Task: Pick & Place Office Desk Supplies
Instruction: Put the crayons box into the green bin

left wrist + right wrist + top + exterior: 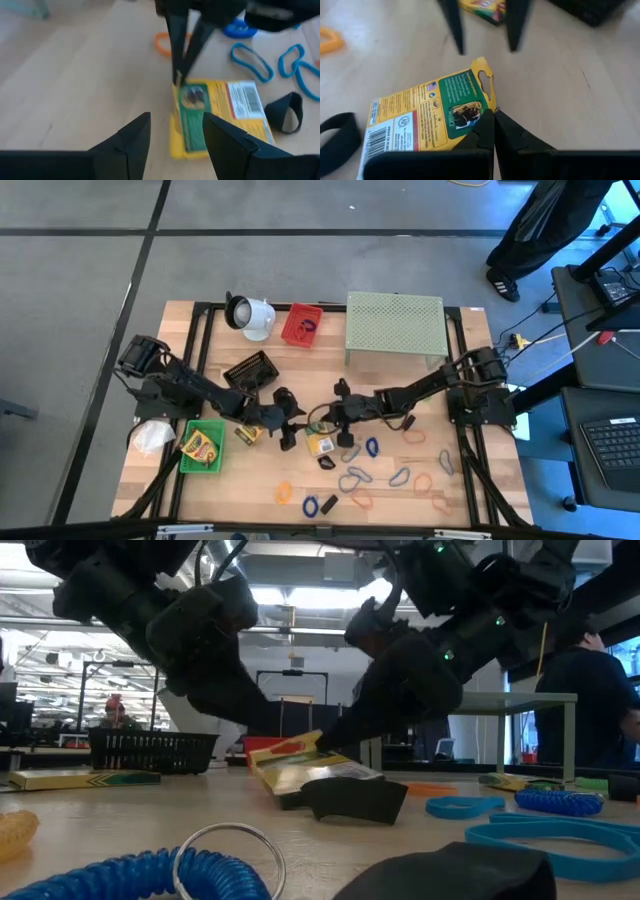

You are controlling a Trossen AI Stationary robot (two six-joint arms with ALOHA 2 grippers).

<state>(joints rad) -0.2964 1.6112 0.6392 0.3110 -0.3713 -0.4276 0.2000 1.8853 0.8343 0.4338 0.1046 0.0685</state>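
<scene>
You have three yellow-green cardboard crayon boxes [320, 444] — the right gripper [494, 114] pinches one's edge; the left gripper [175, 137] hangs spread.

A crayon box [320, 444] lies mid-table between both arms, another crayon box [201, 446] in the bin [186, 461] at left
</scene>
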